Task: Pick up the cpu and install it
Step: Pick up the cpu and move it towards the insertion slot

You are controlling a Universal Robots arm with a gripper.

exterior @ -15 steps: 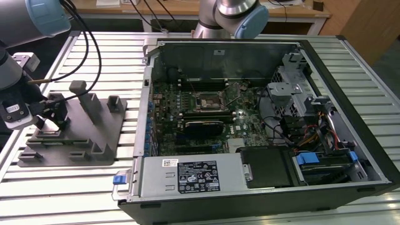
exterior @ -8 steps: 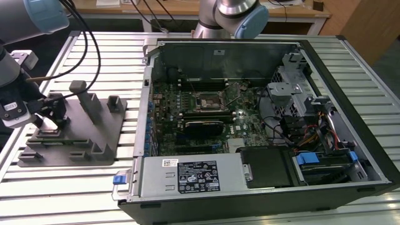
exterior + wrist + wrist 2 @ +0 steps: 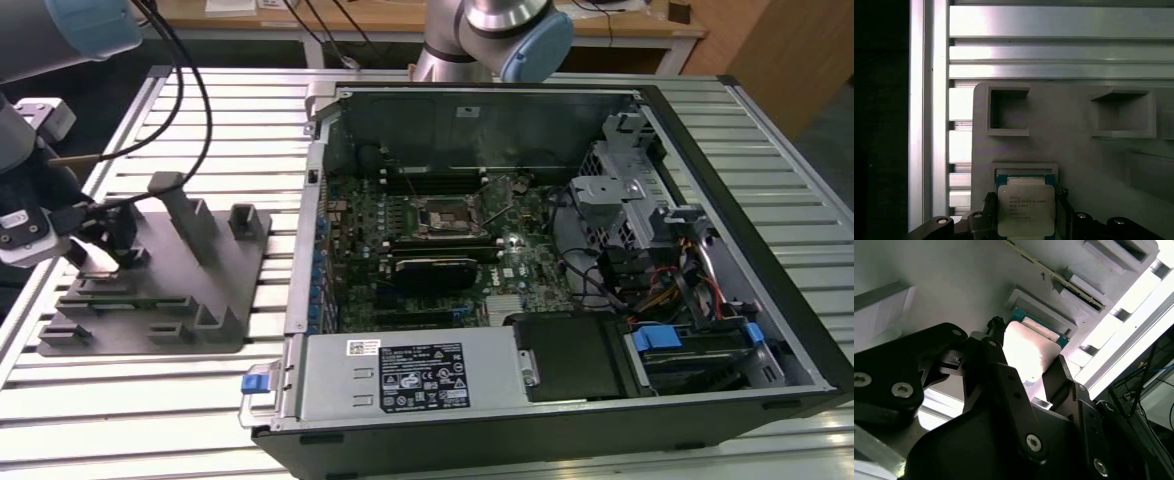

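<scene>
**A:** Biggest first. What's the worry w/ the computer case (image 3: pixel 534 432)?

**B:** Its walls stand tall around the motherboard (image 3: pixel 523 262). If you come in low from the exterior view's left, the arm could clip the rim.

**A:** And the fixture plate (image 3: pixel 160 305)?

**B:** It sits at the lower left of the exterior view, beside the case. Upright posts stand close to the gripper (image 3: pixel 115 262), so a sideways drag could snag one.

**A:** Gripper state?

**B:** Looks clamped on the cpu (image 3: pixel 1026 210). In both wrist views the fingers (image 3: pixel 1004 382) press its opposite edges, over its pocket in the plate. Can't tell if it's clear of the pocket.

**A:** Smallest risk?

**B:** It's a thin edge grip, so the chip could tilt or slip. IMO a tilted chip would seat badly in the empty socket (image 3: pixel 447 215) and could damage the contacts.
</scene>
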